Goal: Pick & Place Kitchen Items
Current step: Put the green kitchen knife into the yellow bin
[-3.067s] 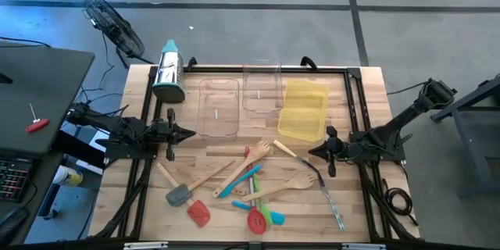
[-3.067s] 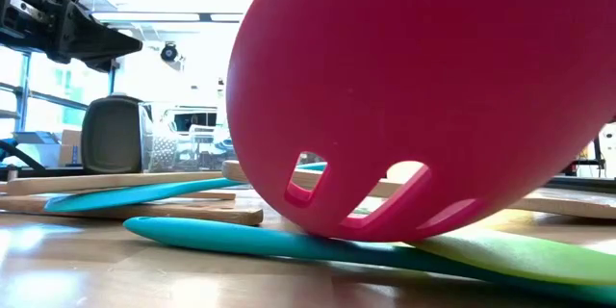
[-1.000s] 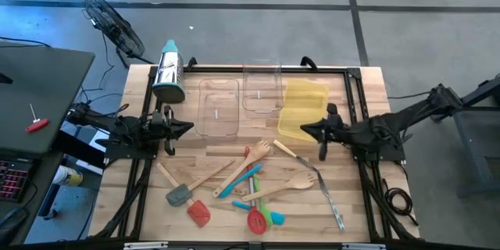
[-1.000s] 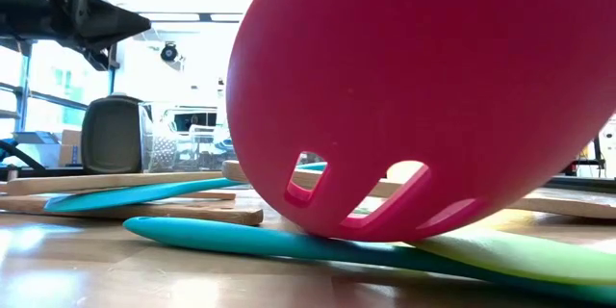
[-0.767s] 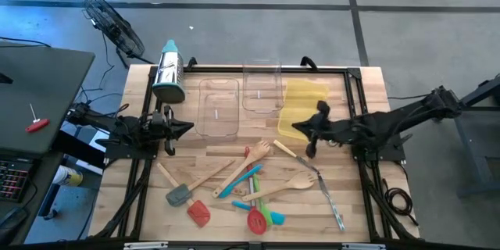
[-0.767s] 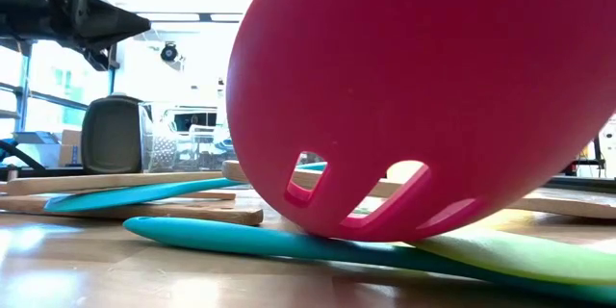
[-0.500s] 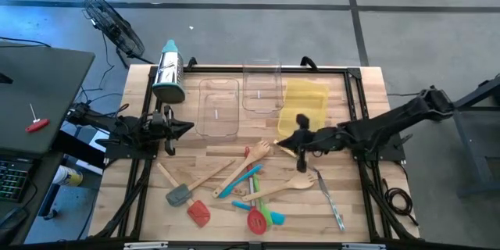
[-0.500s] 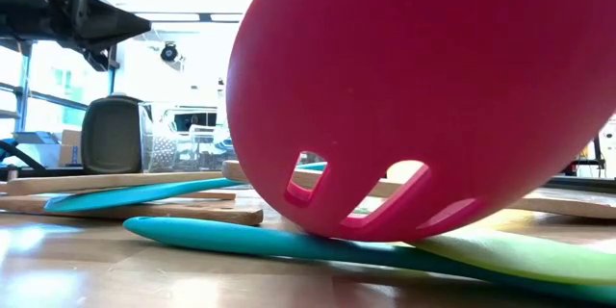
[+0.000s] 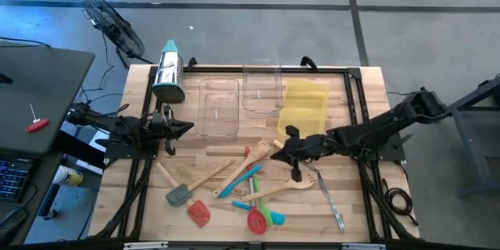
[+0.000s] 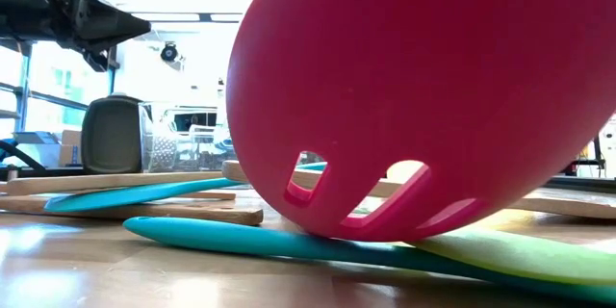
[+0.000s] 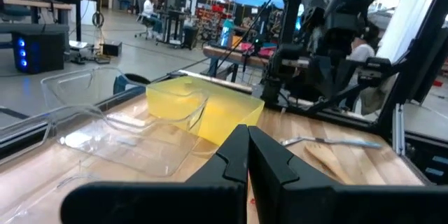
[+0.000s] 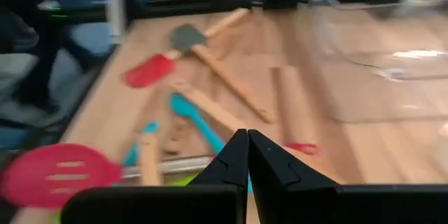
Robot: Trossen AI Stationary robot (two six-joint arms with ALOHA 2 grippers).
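Note:
The kitchen items lie loose on the near half of the wooden table [image 9: 359, 86]. They are wooden spoons and forks [image 9: 258, 150], a grey spatula [image 9: 178, 196], a red spatula [image 9: 198, 212], a red slotted turner [image 9: 256, 220], teal and green handles [image 9: 269, 217] and a metal fork [image 9: 328, 195]. My right gripper [image 9: 275, 156] is shut and tipped downward above the wooden items at the pile's far right; it holds nothing. In the right wrist view its fingers [image 12: 246, 147] point at the wooden handles. My left gripper [image 9: 191, 133] is shut and waits level at the table's left.
Two clear trays [image 9: 219, 108] [image 9: 262, 86] and a yellow tray [image 9: 303, 109] lie side by side on the table's far half. A steel grater with a teal top [image 9: 168, 74] stands at the far left corner. The red turner's head [image 10: 423, 96] fills the low view.
My right gripper has reached from beside the yellow tray toward the table's left and near edge. It has risen and tipped downward over the wooden utensils and has stayed shut. No utensil has moved.

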